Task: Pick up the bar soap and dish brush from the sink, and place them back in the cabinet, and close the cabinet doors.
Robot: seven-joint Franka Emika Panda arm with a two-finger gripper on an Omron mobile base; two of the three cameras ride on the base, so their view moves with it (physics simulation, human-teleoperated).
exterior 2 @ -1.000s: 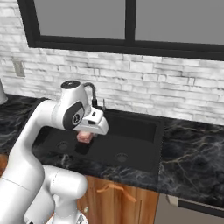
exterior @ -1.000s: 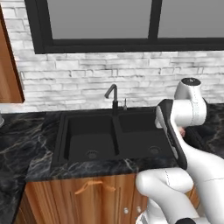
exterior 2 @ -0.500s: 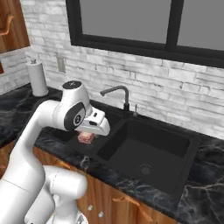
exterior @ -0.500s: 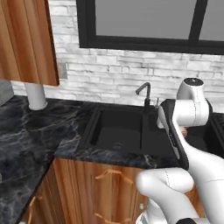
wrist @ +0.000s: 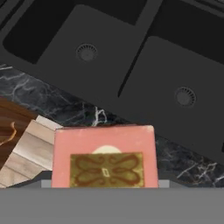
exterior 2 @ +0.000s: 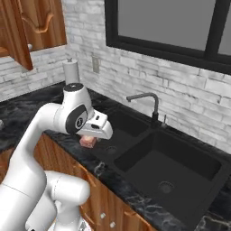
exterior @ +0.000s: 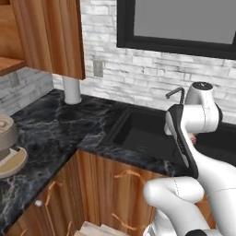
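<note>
The gripper (exterior 2: pixel 90 138) has its jaws clamped on the soap (exterior 2: pixel 88 141) and holds it above the counter edge (exterior 2: pixel 67 140), beside the sink (exterior 2: pixel 171 167). A cabinet door (exterior: pixel 48 34) stands open at the left.

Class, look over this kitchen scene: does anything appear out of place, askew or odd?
One thing: the bar soap is not in the sink. It hangs in the air under the gripper, above the counter's front edge. Nothing looks spilled or broken.

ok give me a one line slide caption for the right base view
White arm carrying the bar soap in its pincer above the counter edge, beside the black double sink under the window.
</note>
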